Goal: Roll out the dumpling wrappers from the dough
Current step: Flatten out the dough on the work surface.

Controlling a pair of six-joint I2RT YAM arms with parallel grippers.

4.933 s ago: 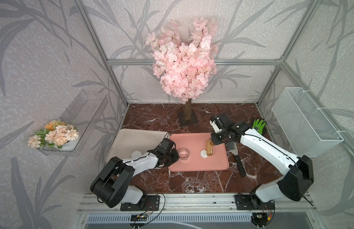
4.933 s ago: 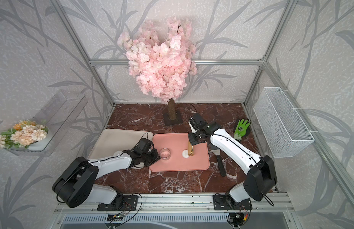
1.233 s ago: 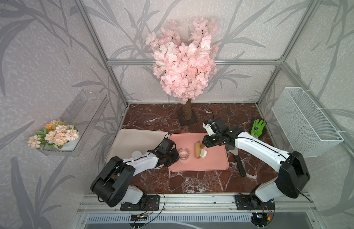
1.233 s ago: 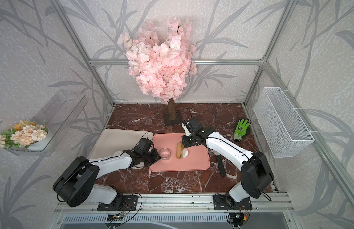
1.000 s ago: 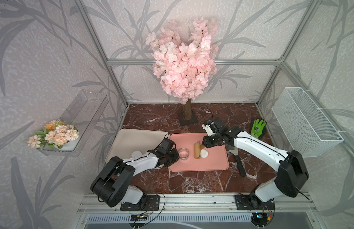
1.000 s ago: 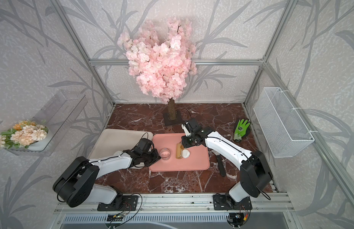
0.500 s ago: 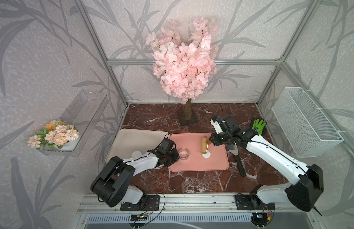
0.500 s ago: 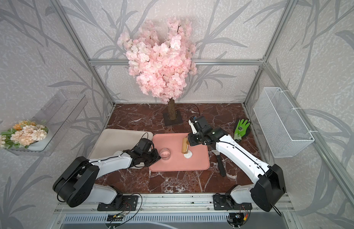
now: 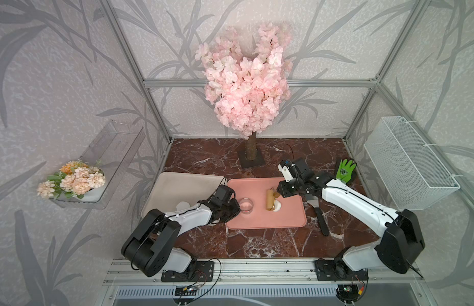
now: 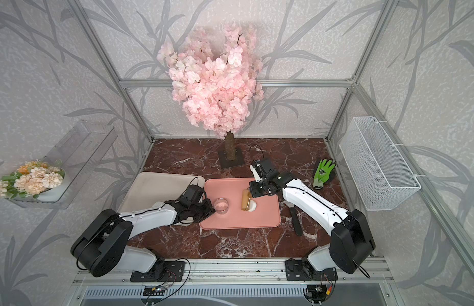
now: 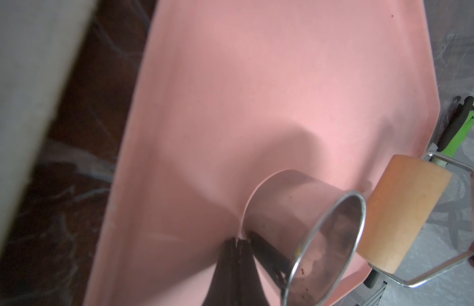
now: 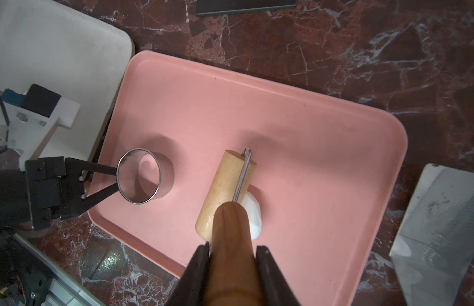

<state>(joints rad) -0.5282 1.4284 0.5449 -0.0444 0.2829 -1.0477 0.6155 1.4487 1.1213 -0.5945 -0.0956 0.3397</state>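
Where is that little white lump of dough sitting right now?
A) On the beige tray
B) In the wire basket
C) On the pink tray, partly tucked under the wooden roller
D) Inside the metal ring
C: the dough lies on the pink tray, peeking out from under the wooden roller, well apart from the metal ring.

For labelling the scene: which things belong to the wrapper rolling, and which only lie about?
Job: dough, rolling pin, ring cutter, pink tray, white wrapper on beige tray.
Lying about: green glove, metal scraper, blossom tree, wire basket.
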